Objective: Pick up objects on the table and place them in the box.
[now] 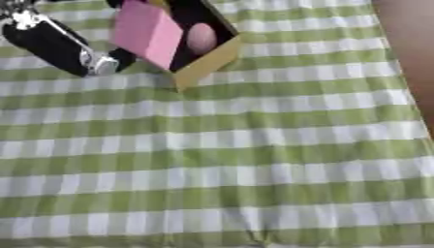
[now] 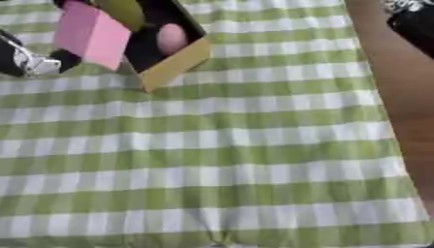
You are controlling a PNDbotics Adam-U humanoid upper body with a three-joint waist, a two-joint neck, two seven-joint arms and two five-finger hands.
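A cardboard box point(image 1: 208, 63) with a dark inside stands at the top left of the table. A pink rounded thing point(image 1: 201, 38) lies in it, with a yellow-green thing point(image 2: 125, 10) at its far end. My left hand point(image 1: 110, 60) comes in from the upper left, its dark fingers curled round a pink block point(image 1: 146, 31). The block is tilted over the box's left wall. A black and silver part of my right hand point(image 2: 412, 18) shows at the top right corner, off the table.
A green and white checked cloth point(image 1: 237, 160) covers the table. Its right edge point(image 2: 398, 126) runs down beside a brown floor.
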